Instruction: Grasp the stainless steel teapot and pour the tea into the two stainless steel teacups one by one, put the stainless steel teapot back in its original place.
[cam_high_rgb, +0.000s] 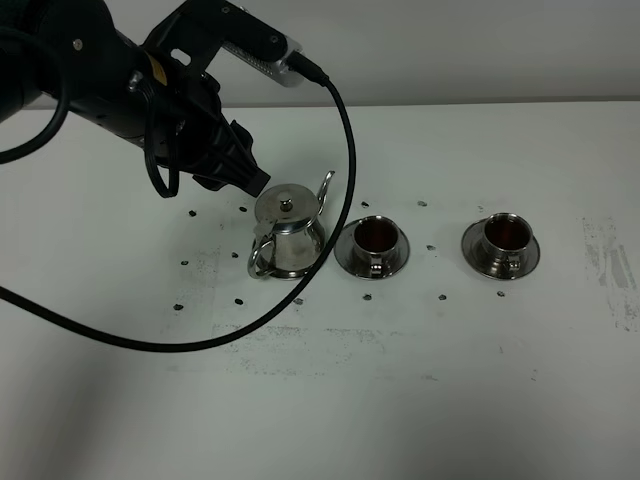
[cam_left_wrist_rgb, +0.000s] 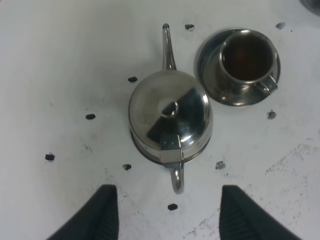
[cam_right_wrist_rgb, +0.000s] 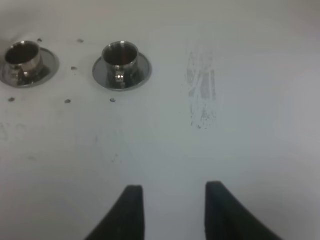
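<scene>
Two dark fingertips (cam_left_wrist_rgb: 102, 212) of the left end effector (cam_left_wrist_rgb: 165, 215) sat closest to the wrist camera, spread wide and holding nothing, with the loop handle of the stainless steel teapot (cam_left_wrist_rgb: 170, 117) lined up between them but not yet touched. From the high view the left end effector (cam_high_rgb: 240, 170) hung just behind and above the teapot (cam_high_rgb: 288, 232), which stood upright on the white desk (cam_high_rgb: 320, 400) at the left end of a row with the two stainless steel teacups (cam_high_rgb: 374, 245).

The pot looked rigid and polished, so it would likely be slippery against the pads; judging from its size and possible tea inside, it would feel moderately heavy and want to swing about a thin grip. The loop handle, opposite the thin curved spout, seemed the sensible place to take hold, gripped across its flat sides low enough to resist tipping. Its knobbed lid was hinged near the handle and might flap when tilted.

In looks it was a rounded, mirror-bright body with a domed lid. Each cup sat on its own round saucer; the nearer cup showed a dark reddish interior, as did the farther cup (cam_high_rgb: 503, 243).

The right end effector (cam_right_wrist_rgb: 170, 210) was released and empty over bare desk, well apart from the cups.
</scene>
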